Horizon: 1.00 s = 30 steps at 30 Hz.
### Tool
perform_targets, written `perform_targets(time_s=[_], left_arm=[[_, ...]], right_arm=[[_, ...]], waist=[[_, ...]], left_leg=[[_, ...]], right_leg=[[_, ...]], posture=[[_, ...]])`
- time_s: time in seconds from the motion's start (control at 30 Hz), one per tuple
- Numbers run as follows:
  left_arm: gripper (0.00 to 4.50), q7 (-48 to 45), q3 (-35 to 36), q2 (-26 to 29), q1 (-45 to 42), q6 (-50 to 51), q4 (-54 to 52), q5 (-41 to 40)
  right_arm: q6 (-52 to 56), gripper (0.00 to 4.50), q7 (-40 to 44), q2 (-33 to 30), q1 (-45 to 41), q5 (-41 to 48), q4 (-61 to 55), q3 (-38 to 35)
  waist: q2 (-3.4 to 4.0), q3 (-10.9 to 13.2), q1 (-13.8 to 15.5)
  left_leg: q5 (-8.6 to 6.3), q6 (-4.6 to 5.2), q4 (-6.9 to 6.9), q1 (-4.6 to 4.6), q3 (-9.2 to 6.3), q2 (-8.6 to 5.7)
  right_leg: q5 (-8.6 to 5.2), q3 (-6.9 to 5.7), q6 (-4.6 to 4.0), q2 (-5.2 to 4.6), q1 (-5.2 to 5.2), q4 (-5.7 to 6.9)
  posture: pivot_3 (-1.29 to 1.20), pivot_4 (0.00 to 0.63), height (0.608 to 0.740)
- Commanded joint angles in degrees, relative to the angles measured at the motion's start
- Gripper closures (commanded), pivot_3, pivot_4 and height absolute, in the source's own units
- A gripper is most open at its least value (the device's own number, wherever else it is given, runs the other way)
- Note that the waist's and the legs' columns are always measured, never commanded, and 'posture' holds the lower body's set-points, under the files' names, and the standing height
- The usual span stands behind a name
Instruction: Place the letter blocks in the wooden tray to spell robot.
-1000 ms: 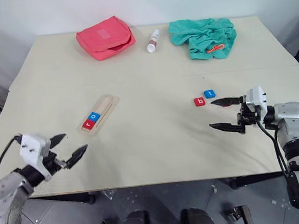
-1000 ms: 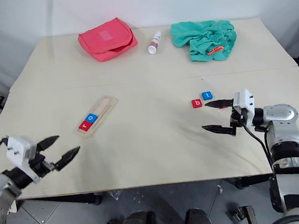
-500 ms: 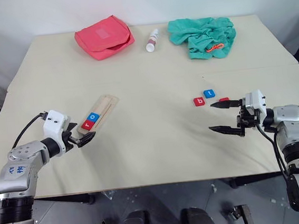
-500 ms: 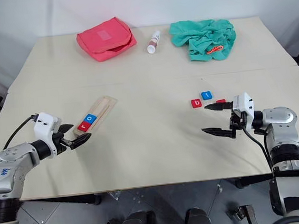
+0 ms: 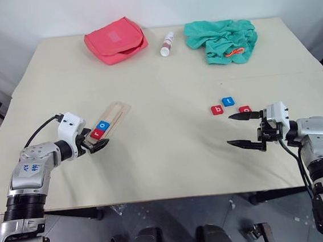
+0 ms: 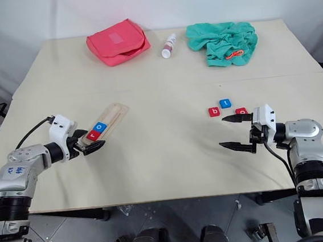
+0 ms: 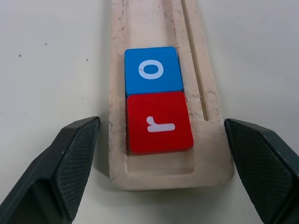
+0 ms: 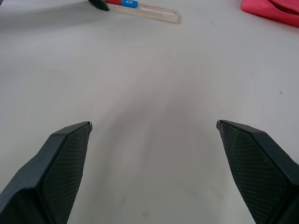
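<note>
The wooden tray (image 5: 114, 113) lies slanted on the table's left half. In its near end sit a red r block (image 7: 159, 122) and, just beyond it, a blue o block (image 7: 153, 70). My left gripper (image 5: 94, 143) is open, with one finger on each side of the tray's near end, and holds nothing. On the right half lie three loose letter blocks: a red b (image 5: 216, 110), a blue t (image 5: 227, 101) and another red one (image 6: 241, 111) partly behind a finger. My right gripper (image 5: 242, 129) stands open and empty just in front of them, pointing left.
A red fabric pouch (image 5: 114, 40), a small white bottle (image 5: 166, 43) and a crumpled teal cloth (image 5: 222, 39) lie along the table's far edge. The bare table (image 5: 163, 143) stretches between the tray and the loose blocks.
My left gripper has come forward and to the right, up to the tray's near end, and now straddles it. The right gripper has stayed nearly still.
</note>
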Motion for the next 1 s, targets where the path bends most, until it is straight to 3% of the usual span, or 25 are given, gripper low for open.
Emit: perform_targets(time_s=[0.03,0.57,0.87,1.0], left_arm=[[0.0,-0.4,-1.7,-0.7,0.0,0.8,1.8,1.7],[0.0,-0.7,-2.2,-1.8,-0.3,6.4,-3.1,1.4],[0.0,0.9,-2.9,-2.5,-0.5,7.5,-0.5,3.4],[0.88,1.5,-3.2,-2.6,-0.3,7.3,-0.1,4.0]], right_arm=[[-0.1,0.04,0.5,-1.1,0.1,1.0,-2.0,-1.8],[-0.9,0.04,-0.3,-0.7,0.2,0.4,-1.7,-1.4],[-0.9,0.04,-0.8,-0.6,-0.2,0.1,-1.5,-1.3],[-1.0,0.0,-1.1,-0.7,-0.3,-0.1,-1.4,-1.3]], waist=[[0.01,0.0,0.0],[0.02,0.0,0.5],[0.03,0.0,0.7],[0.06,0.0,0.8]], left_leg=[[0.0,0.01,0.0,0.01,0.0,-0.02],[0.03,0.06,-0.01,0.02,-0.01,-0.15],[0.04,0.08,0.0,0.03,-0.01,-0.16],[0.05,0.08,0.01,0.05,0.01,-0.17]], right_leg=[[0.0,0.0,0.0,-0.02,0.0,0.01],[0.0,-0.01,0.0,-0.14,0.0,0.05],[0.0,-0.01,0.0,-0.15,0.01,0.05],[0.0,0.0,0.0,-0.16,0.02,0.05]], posture=[[0.0,0.15,0.74],[0.0,0.15,0.74],[0.0,0.15,0.74],[0.0,0.15,0.74]])
